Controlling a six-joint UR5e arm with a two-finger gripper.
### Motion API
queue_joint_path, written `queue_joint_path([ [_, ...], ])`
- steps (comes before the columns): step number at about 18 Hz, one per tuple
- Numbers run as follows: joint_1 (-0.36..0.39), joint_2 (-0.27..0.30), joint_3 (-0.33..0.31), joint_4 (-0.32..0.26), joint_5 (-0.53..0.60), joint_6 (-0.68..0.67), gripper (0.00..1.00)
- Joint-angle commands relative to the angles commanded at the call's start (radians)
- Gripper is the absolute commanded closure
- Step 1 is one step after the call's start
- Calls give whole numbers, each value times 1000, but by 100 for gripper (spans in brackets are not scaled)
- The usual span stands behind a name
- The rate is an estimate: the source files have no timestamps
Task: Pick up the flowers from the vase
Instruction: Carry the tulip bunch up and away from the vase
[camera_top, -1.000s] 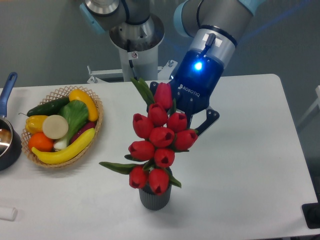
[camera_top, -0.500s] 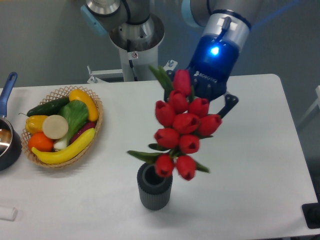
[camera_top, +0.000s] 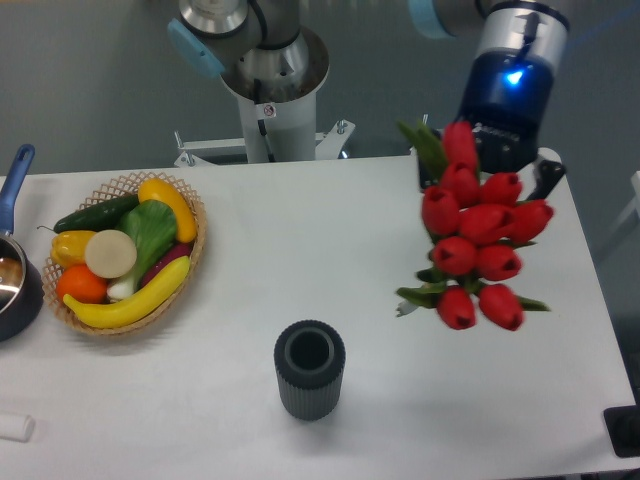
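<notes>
above the table's right side, gripper (camera_top: 500, 165) grasps the flowers (camera_top: 478, 240); no writing is legible.

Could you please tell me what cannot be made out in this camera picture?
- Gripper: the flowers cover its fingers, so the grip itself is unseen.
- Flower stems: hidden behind the buds and leaves.
- Vase: its inside is too dark to see.
- Pot: cut off by the left edge.

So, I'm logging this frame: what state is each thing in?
flowers: out of the vase, held in the air
vase: upright, empty
tool: holding the flowers, fingers hidden behind the blooms
wicker basket: full of fruit and vegetables
</notes>
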Motion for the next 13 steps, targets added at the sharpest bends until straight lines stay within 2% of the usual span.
queue_joint_path([
  [4,23,-6,-8,0,0,32,51],
  [13,23,-3,-28,0,0,39,51],
])
